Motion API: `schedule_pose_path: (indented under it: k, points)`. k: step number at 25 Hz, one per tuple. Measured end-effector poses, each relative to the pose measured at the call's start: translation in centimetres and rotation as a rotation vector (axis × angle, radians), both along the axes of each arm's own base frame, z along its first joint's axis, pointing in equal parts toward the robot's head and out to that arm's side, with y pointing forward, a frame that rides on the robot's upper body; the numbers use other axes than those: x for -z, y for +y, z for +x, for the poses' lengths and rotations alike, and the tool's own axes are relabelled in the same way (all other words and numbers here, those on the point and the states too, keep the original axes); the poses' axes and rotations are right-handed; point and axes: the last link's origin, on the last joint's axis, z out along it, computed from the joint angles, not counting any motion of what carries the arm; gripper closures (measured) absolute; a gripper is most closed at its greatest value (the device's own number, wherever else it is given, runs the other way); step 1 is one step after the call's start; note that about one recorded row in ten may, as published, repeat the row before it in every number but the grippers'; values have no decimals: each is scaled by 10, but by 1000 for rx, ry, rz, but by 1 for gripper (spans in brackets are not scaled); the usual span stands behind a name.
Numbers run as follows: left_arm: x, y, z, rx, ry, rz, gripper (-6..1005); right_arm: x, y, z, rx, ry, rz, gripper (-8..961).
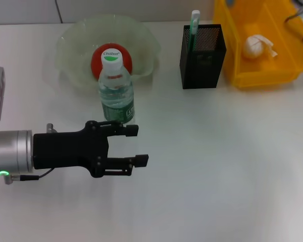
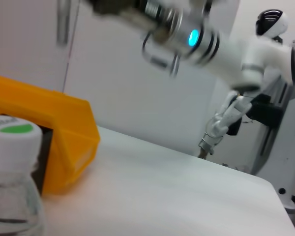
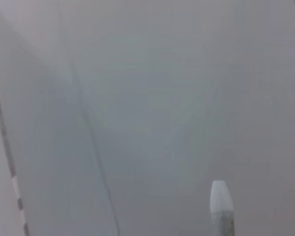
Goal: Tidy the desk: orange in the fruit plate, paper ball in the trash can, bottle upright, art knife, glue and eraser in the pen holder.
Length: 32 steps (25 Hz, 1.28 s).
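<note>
Bottle upright: the clear plastic water bottle (image 1: 116, 88) with a white cap and green label stands on the white desk (image 1: 217, 166), just in front of the translucent ruffled fruit plate (image 1: 76, 45) that holds the orange (image 1: 98, 58). The left arm reaches in level from the left edge, its black left gripper (image 1: 136, 145) lying sideways with fingers spread apart, just below and beside the bottle's base, holding nothing. A black mesh pen holder (image 1: 202, 58) stands to the right with a green-and-white stick poking out, and beside it the yellow plastic bin (image 1: 278, 65) contains the crumpled white paper ball (image 1: 255, 46). The right gripper appears at the top of the left wrist view.
</note>
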Motion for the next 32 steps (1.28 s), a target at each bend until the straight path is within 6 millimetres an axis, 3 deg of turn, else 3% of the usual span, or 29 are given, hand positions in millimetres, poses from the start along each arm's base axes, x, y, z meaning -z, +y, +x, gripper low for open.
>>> schedule_pose_path:
  k: [5, 14, 20, 24, 27, 32]
  points:
    - [-2, 1, -2, -7, -3, 18, 216, 46, 2, 10, 76, -24, -52, 827]
    - [0, -1, -6, -4, 10, 42, 216, 75, 9, 20, 174, -143, -57, 827]
    - [0, -1, -8, -13, 16, 50, 216, 78, 8, 23, 197, -140, -65, 828]
    - [-1, 1, -8, -14, 13, 59, 216, 75, 2, 26, 180, -114, -65, 743]
    - [-3, 3, -8, -19, 8, 70, 216, 64, -9, 28, 125, -72, -47, 647]
    - [-7, 6, -7, -27, -4, 79, 216, 25, -37, 35, 20, 52, -42, 456]
